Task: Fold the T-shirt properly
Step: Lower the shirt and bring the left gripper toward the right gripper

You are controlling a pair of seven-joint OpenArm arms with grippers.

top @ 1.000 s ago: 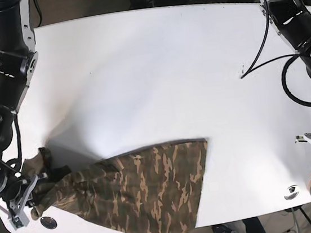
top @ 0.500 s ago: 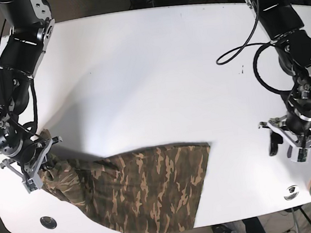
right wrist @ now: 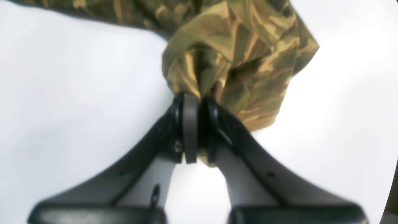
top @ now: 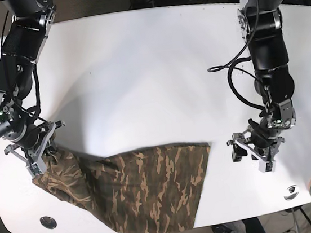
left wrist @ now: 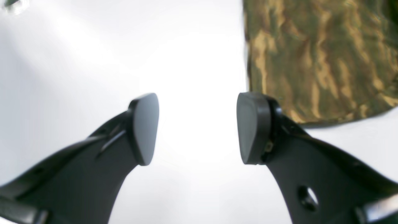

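1. The camouflage T-shirt (top: pixel 136 190) lies on the white counter (top: pixel 150 71) at its near edge, with its lower part hanging over that edge.
2. The right gripper (right wrist: pixel 196 124) is pressed together on a bunched corner of the T-shirt, its arm bent down from the counter's far side.
3. The left gripper (left wrist: pixel 197 127) hangs spread over bare counter, just beside the T-shirt's other end, its arm reaching steeply down.
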